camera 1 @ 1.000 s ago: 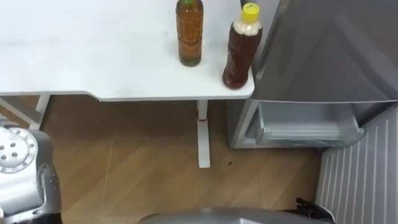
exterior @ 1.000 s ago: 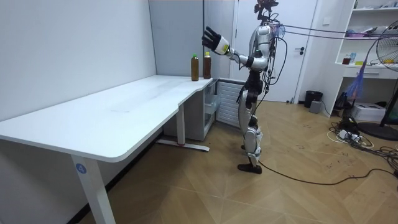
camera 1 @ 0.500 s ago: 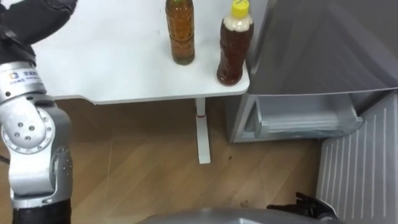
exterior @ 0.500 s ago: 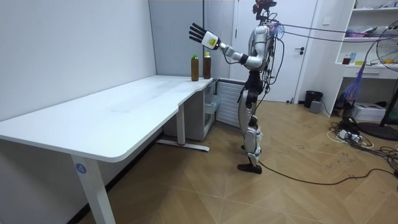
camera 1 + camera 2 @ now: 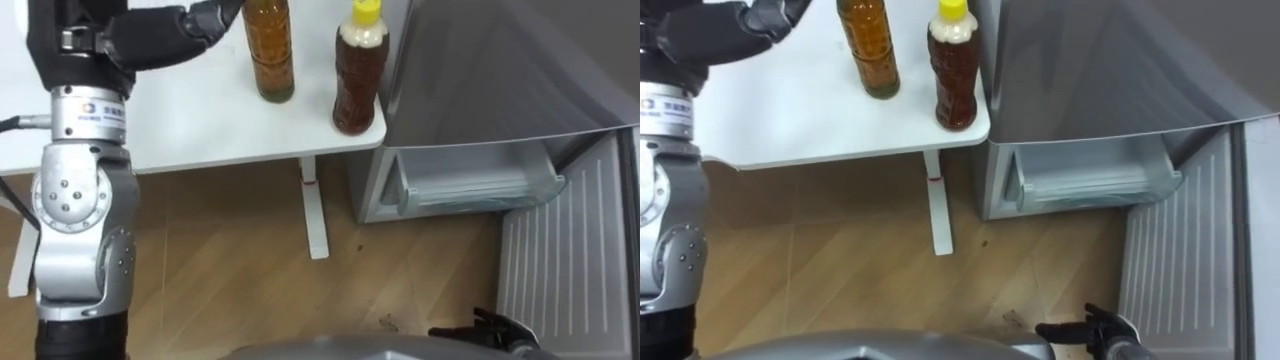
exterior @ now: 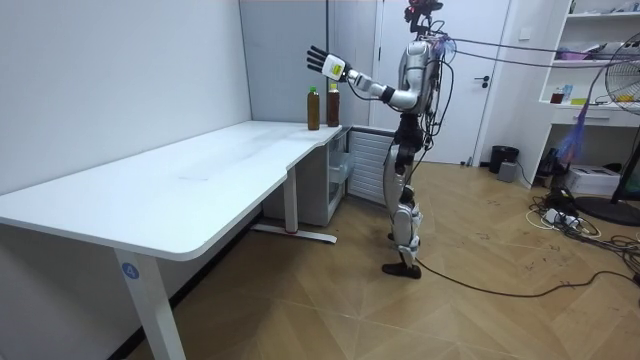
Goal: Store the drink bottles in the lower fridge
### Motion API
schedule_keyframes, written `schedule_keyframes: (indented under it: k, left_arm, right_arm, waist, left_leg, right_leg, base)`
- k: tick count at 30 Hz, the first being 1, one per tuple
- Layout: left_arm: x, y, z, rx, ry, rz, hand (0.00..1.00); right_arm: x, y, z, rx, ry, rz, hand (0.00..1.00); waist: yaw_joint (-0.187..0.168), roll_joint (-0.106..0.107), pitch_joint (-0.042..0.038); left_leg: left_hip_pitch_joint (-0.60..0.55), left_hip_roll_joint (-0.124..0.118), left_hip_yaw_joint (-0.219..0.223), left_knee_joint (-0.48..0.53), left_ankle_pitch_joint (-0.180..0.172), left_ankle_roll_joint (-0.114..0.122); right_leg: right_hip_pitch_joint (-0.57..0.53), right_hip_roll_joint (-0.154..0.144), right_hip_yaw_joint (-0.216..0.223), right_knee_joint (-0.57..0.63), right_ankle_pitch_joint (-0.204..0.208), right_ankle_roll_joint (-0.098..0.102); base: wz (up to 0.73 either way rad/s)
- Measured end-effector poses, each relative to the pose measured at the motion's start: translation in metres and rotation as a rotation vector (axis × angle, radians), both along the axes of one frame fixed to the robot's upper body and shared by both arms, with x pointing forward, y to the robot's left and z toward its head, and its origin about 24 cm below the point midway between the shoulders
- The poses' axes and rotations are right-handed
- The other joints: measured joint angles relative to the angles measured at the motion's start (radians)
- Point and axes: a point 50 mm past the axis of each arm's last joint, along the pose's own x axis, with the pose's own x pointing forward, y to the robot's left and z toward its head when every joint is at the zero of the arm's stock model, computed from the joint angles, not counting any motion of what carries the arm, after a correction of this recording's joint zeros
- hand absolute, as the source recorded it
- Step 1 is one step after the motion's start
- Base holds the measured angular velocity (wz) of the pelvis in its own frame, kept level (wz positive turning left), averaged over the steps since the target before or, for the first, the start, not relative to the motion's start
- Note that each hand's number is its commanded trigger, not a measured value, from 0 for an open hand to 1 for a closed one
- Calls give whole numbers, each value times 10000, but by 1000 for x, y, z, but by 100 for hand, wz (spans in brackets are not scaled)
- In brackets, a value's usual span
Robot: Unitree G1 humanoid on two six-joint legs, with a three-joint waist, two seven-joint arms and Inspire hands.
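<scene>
Two drink bottles stand at the white table's (image 5: 200, 125) right corner. The amber bottle (image 5: 270, 50) is on the left. The darker bottle with a yellow cap (image 5: 358, 70) is on the right, next to the grey fridge (image 5: 500, 70). My left hand (image 5: 165, 40) is raised over the table, open, with its fingers stretched toward the amber bottle and just short of it. The room view shows the same left hand (image 6: 320, 60) above the bottles. The dark fingers of my right hand (image 5: 490, 330) show low at the right, by the fridge door.
The lower fridge door (image 5: 565, 270) stands open at the right, and a grey drawer (image 5: 470, 185) shows in the lower compartment. A white table leg (image 5: 313, 215) stands on the wooden floor. I stand at the table's end, beside the fridge.
My left arm has risen into view, and the hand has come from the left toward the amber bottle. The whole picture has shifted a little, so the bottles sit further left.
</scene>
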Motion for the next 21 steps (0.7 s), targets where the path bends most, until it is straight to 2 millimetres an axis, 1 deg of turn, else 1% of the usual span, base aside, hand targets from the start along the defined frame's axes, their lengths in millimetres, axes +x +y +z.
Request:
schedule_keyframes:
  k: [4, 8, 11, 12, 16, 21]
  left_arm:
    - [0, -7, 5, 170, -246, -561, 0]
    - [1, -16, 4, 354, -184, -1296, 0]
    - [1, -22, 2, 465, -63, -1778, 0]
    - [1, -23, 1, 500, -22, -1875, 0]
    - [2, -27, -1, 601, 145, -2192, 0]
    - [2, -37, -9, 732, 726, -2975, 0]
  right_arm:
    - [-1, 0, 0, -9, 41, -11, 0]
    - [2, -1, -1, -6, 66, 4, 0]
    - [2, 0, -1, 10, 100, -3, 0]
    - [3, 0, -1, 11, 99, -5, 0]
    - [2, 0, -1, 47, 285, -58, 0]
    - [2, 0, -2, 63, 368, -79, 0]
  waist:
    - [-46, 36, -5]
    - [-78, 45, 44]
    - [-76, 26, 63]
    - [-88, -2, 81]
    - [-139, 9, 73]
    - [-194, 2, 82]
  left_leg:
    - [3, 0, -2, 4, 0, 0]
    - [4, 2, -2, -17, 0, 0]
    - [-5, 1, -21, -26, -1, 1]
    - [-7, 2, -20, -38, -1, 1]
    - [0, 1, -21, -36, -1, 1]
    - [34, 1, -11, -14, 0, 2]
  right_leg:
    - [5, 0, 4, 15, 0, 0]
    - [16, 1, 28, 56, -2, 2]
    - [4, 2, 23, 57, -5, 5]
    - [-1, 4, 27, 52, -7, 7]
    - [3, 5, 26, 45, -10, 12]
    - [2, 12, 59, 44, -10, 12]
  base:
    - [0]
    - [0]
    - [0]
    - [0]
    - [0]
    - [0]
